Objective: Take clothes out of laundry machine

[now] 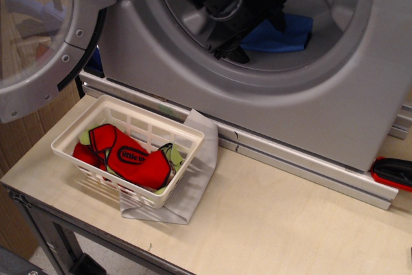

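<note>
Inside the round drum opening of the large silver-grey front-loading laundry machine (270, 104), the black gripper (256, 26) holds its fingers spread. The plain medium-blue soft cloth (283, 34) lies on the drum floor, just behind them.

Laundry test bench – washer (309, 94) mounted on plywood table (270, 223), white basket (77, 140) alongside

My gripper (257, 27) sat inside the laundry machine (270, 94) and covered the left part of the blue clothes (283, 33); my jaws were parted, but whether they were touching the cloth was too dark to tell. The frame's top edge cut off my arm and the drum, and the right edge cut a red object (393, 173).
</note>
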`<control>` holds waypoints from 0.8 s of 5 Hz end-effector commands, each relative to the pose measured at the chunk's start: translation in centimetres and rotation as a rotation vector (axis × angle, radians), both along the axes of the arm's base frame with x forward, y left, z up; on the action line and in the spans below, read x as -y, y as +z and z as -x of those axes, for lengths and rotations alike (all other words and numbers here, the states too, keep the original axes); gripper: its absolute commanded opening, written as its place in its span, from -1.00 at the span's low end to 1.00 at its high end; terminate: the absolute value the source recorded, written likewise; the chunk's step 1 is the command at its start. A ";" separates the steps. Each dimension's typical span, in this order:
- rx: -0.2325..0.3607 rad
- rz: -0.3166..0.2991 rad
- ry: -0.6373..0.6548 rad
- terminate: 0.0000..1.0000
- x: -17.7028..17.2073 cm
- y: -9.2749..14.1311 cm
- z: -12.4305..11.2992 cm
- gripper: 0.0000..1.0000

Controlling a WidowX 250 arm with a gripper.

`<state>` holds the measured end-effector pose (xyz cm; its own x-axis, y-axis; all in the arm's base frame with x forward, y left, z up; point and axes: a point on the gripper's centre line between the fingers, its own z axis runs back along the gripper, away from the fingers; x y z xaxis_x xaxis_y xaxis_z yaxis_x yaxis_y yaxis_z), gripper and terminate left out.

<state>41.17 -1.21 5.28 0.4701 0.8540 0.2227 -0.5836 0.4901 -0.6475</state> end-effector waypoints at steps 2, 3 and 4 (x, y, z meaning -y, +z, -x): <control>-0.011 0.019 0.011 -1.00 -1.0 0.6 -2.1 1.00; 0.050 0.057 -0.038 -1.00 -0.5 0.0 -3.4 1.00; 0.057 0.055 -0.062 -1.00 0.0 -0.3 -4.6 1.00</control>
